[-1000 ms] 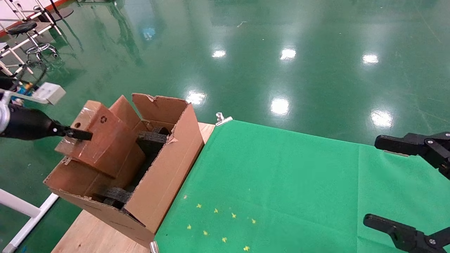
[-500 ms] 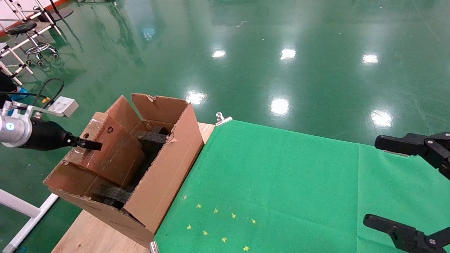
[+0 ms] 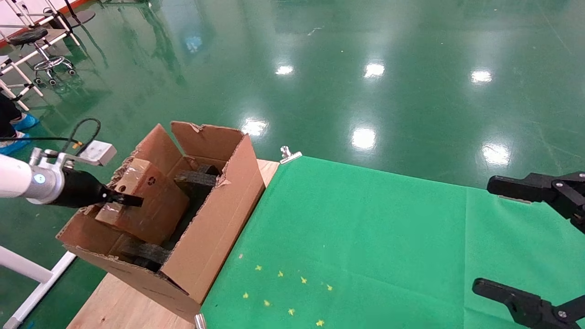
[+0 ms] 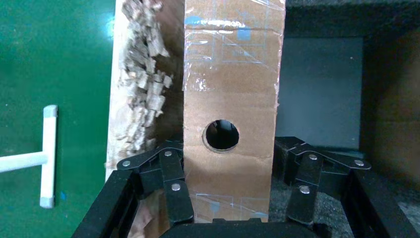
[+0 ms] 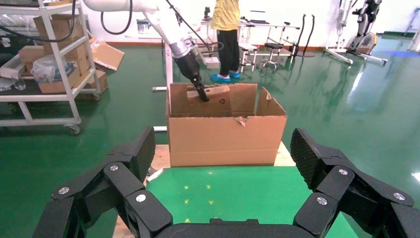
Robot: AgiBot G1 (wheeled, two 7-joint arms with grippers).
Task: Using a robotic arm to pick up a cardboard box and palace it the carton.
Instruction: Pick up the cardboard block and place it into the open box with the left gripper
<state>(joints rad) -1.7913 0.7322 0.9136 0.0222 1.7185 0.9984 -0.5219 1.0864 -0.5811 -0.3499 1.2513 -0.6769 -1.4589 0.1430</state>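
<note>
The white-and-silver robotic arm [image 3: 27,183] reaches in from the left. My left gripper [image 3: 123,199] is shut on the hole end of the small cardboard box [image 3: 151,201]. The box is tilted and sits low inside the near half of the large carton [image 3: 215,214], above the black foam blocks [image 3: 196,180]. In the left wrist view the box [image 4: 230,89] stands between the left gripper's [image 4: 233,173] fingers, with the carton's ragged flap [image 4: 143,89] beside it. My right gripper [image 3: 525,237] is open and empty over the green cloth at the right. It also shows in the right wrist view [image 5: 223,153], facing the carton [image 5: 223,139].
A green cloth [image 3: 365,237] with small yellow marks [image 3: 288,283] covers the table right of the carton. Bare wood [image 3: 119,301] shows under the carton. A metal clip [image 3: 289,155] holds the cloth's far corner. A white frame rail [image 3: 27,274] stands left of the table.
My left gripper has moved right and down with the cardboard box, from above the carton's left flap to low inside the carton. The right arm has not moved.
</note>
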